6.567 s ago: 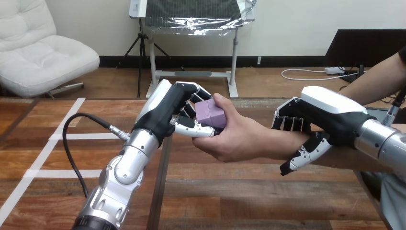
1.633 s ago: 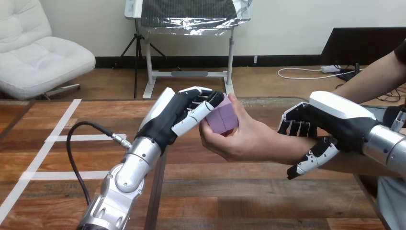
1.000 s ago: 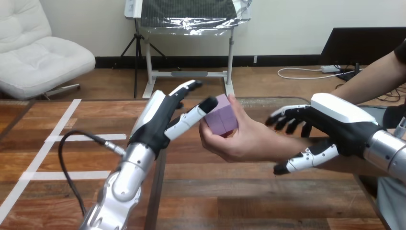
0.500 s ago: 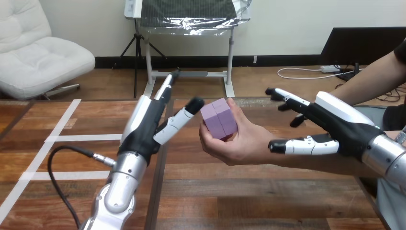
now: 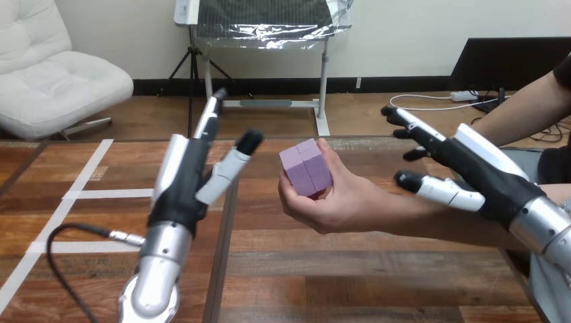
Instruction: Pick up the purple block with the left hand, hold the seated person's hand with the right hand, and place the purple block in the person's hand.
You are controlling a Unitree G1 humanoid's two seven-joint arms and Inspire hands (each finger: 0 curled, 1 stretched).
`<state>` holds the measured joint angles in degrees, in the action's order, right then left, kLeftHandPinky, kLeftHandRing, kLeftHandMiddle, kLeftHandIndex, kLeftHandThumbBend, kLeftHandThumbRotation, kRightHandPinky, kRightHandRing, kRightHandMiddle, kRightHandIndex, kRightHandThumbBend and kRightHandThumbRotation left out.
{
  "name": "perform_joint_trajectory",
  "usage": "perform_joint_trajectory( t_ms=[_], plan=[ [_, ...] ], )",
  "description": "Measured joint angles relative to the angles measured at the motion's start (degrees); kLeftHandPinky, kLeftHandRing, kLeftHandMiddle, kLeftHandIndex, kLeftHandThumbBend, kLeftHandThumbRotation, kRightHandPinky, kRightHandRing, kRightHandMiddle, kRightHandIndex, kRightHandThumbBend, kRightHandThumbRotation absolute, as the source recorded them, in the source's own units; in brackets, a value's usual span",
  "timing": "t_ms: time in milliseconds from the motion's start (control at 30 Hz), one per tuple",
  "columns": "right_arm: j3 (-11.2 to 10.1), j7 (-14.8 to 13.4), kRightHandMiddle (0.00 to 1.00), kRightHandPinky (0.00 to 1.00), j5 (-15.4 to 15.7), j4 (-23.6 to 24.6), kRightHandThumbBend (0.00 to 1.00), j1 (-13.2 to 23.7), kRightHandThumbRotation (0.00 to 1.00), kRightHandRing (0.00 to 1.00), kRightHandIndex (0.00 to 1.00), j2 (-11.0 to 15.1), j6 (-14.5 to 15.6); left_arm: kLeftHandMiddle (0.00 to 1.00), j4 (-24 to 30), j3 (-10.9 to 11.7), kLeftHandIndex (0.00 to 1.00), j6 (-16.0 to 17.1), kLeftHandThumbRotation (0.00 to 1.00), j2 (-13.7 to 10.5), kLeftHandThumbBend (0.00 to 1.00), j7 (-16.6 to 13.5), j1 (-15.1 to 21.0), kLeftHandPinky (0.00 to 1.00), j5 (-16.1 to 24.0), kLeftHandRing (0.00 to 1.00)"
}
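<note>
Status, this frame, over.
Left hand open, apart from purple block. Right hand open, over person's forearm. Purple block in person's hand. Nothing in the way.

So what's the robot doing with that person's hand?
The person's hand is holding the purple block up over the wooden table. The robot's left hand is open with straight fingers, off to the block's left and not touching it. Its right hand is open too, spread out by the person's wrist without gripping it. So the block looks handed over, with both robot hands off it.
</note>
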<state>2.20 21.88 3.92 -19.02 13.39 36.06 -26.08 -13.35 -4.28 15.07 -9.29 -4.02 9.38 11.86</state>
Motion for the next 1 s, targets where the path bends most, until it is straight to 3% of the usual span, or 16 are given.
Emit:
perform_joint_trajectory(
  t_ms=[333, 500, 800, 1000],
  plan=[
    [-1.69, -0.06, 0.95, 0.89, -4.55, 0.01, 1.0, -1.88, 1.0, 0.94, 0.95, -2.93, -1.59, 0.96, 8.76, 1.63, 0.98, -0.35, 1.0, 1.42, 0.94, -0.8, -6.01, 1.0, -1.88, 0.99],
    [-2.26, -0.03, 0.94, 0.89, -6.46, 0.8, 1.0, -3.05, 1.0, 0.94, 0.94, -4.15, -1.94, 0.93, 13.0, 1.98, 0.95, -0.62, 1.0, 1.64, 0.96, -0.72, -8.95, 0.96, -2.52, 0.94],
    [-2.9, -0.03, 0.91, 0.86, -9.85, 6.14, 0.99, -7.48, 1.0, 0.91, 0.91, -6.02, -1.62, 0.89, 20.36, 2.69, 0.9, -0.65, 1.0, 2.17, 0.98, -0.18, -14.13, 0.82, -3.81, 0.88],
    [-2.99, -0.04, 0.91, 0.84, -12.64, 10.26, 0.98, -10.72, 1.0, 0.9, 0.9, -8.15, -1.66, 0.87, 25.23, 3.02, 0.89, -0.64, 1.0, 2.38, 0.99, 0.53, -17.49, 0.78, -4.81, 0.87]
  ],
)
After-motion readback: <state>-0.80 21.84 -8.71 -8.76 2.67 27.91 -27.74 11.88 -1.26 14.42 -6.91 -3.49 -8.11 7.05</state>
